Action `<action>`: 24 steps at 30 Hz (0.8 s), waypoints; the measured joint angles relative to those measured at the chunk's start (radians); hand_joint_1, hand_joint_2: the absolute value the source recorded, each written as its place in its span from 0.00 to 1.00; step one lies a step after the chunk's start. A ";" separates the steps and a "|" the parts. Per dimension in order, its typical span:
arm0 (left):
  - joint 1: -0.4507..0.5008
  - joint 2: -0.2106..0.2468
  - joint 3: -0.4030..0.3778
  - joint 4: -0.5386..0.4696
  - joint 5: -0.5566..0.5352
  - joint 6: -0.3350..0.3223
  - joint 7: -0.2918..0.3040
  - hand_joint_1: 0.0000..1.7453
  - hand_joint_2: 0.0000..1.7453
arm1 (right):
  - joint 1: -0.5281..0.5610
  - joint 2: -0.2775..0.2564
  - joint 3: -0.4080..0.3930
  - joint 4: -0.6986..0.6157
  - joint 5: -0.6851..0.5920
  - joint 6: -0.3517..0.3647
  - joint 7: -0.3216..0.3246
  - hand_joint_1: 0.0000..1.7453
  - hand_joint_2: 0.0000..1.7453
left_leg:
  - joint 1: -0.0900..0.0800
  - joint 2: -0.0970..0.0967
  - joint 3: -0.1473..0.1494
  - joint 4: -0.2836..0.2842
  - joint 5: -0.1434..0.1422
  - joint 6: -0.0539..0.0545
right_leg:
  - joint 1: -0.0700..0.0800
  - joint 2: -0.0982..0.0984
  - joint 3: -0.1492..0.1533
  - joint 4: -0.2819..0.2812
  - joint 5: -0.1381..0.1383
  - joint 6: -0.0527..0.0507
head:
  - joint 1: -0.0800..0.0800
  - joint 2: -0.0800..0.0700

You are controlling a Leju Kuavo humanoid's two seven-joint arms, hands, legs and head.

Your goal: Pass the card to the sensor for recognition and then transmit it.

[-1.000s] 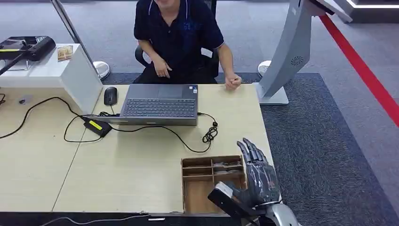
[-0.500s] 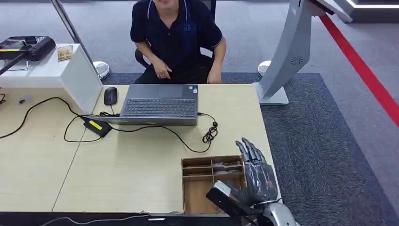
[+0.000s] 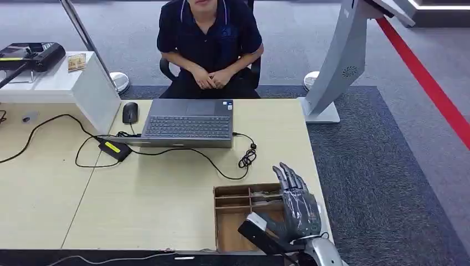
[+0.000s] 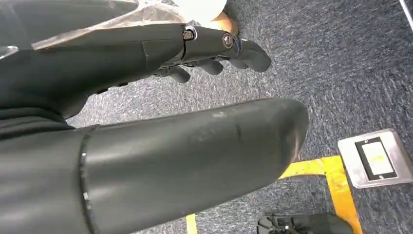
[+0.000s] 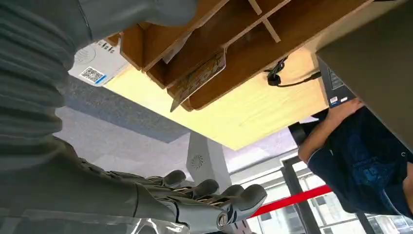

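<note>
A wooden organiser box (image 3: 215,220) sits at the desk's near right corner. A patterned card (image 5: 197,79) leans in one of its narrow far compartments, and in the head view the card (image 3: 270,195) is partly covered by my fingers. My right hand (image 3: 296,208) hovers over the box's right side with fingers spread and straight, holding nothing; the right wrist view shows the same hand (image 5: 195,204) apart from the card. My left hand (image 4: 214,51) hangs over grey carpet, fingers loosely extended and empty. A black device (image 3: 33,54) lies on the white cabinet at far left.
A person (image 3: 209,39) sits behind the desk with both hands in their lap. A laptop (image 3: 188,123), mouse (image 3: 129,112), power adapter (image 3: 115,148) and cables (image 3: 246,158) lie on the desk. A grey kiosk stand (image 3: 338,61) rises past the desk's right corner.
My right hand has drifted slightly left over the box. The person has pulled their hand off the desk's far edge and joined both hands in their lap.
</note>
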 joint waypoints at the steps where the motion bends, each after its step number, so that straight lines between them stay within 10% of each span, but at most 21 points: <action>1: 0.000 0.000 0.000 0.000 0.000 0.000 0.000 0.00 0.00 | 0.000 0.003 0.000 0.003 -0.003 -0.001 -0.001 0.00 1.00 | 0.000 0.000 0.000 0.000 0.000 0.000 | 0.000 0.000 0.000 0.000 0.000 0.000 | 0.000 0.000; 24: 0.000 0.000 -0.007 0.000 0.002 0.000 0.000 0.00 0.00 | -0.002 0.029 -0.002 0.087 -0.027 -0.024 -0.016 0.00 1.00 | 0.000 0.000 0.000 0.000 0.000 0.000 | 0.000 0.000 0.000 0.000 0.000 0.000 | 0.000 0.000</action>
